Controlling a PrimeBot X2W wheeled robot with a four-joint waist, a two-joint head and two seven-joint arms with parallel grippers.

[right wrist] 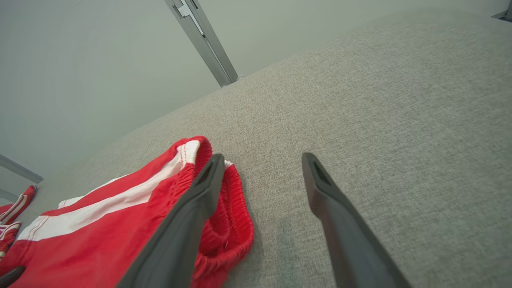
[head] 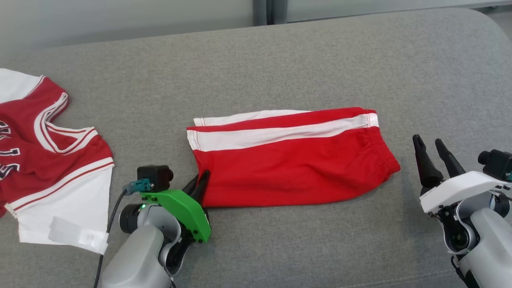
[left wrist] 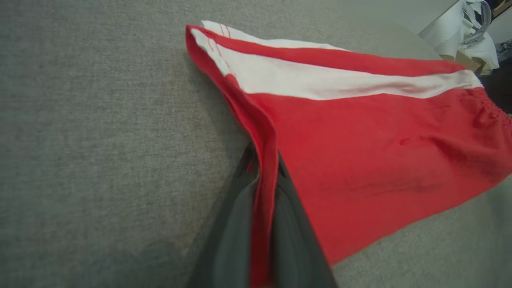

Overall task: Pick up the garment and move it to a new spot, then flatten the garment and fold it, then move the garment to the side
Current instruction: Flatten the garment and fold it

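Observation:
The garment (head: pixel 292 160) is a pair of red shorts with white side stripes, lying folded flat across the middle of the grey cushion. My left gripper (head: pixel 202 180) is shut on its near left hem; in the left wrist view red cloth (left wrist: pixel 264 192) runs pinched between the two dark fingers. My right gripper (head: pixel 430 146) stands open just right of the elastic waistband (right wrist: pixel 236 216), fingers spread and holding nothing, a little above the cushion.
A red and white jersey (head: pixel 52 160) lies spread at the left edge of the cushion (head: pixel 256 64). Behind the cushion stand a pale wall and a metal post (right wrist: pixel 204 40). Bare grey fabric lies in front of and behind the shorts.

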